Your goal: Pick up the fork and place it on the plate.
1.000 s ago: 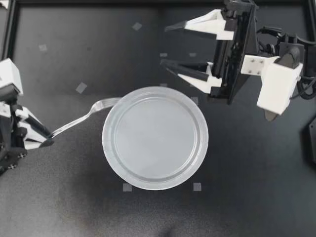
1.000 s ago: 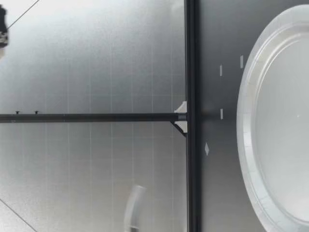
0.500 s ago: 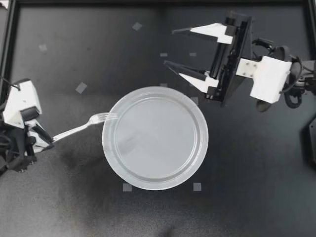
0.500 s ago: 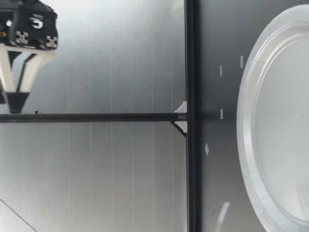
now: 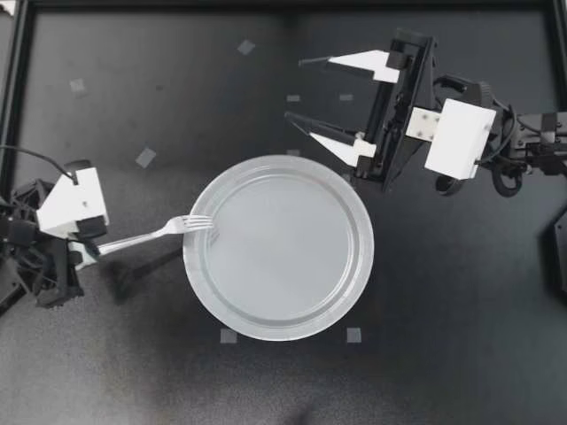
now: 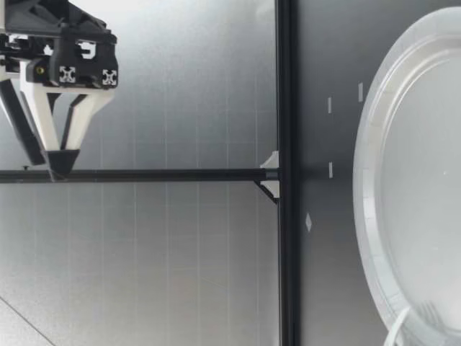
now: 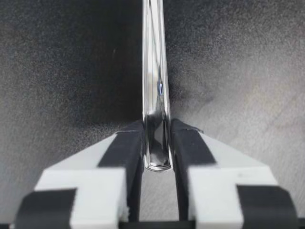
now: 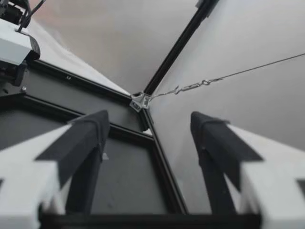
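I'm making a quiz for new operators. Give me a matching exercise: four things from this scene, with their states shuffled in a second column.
1 fork
2 plate
3 left claw
4 right claw

a open, holding nothing
b round, pale, under some tines
c shut on a handle
d held at one end, tines past a rim

Pairs: 1-d, 2-b, 3-c, 4-a

The plate (image 5: 283, 266) is open mid-dish; my right tool (image 5: 295, 88) (held high) hangs beside its rim.
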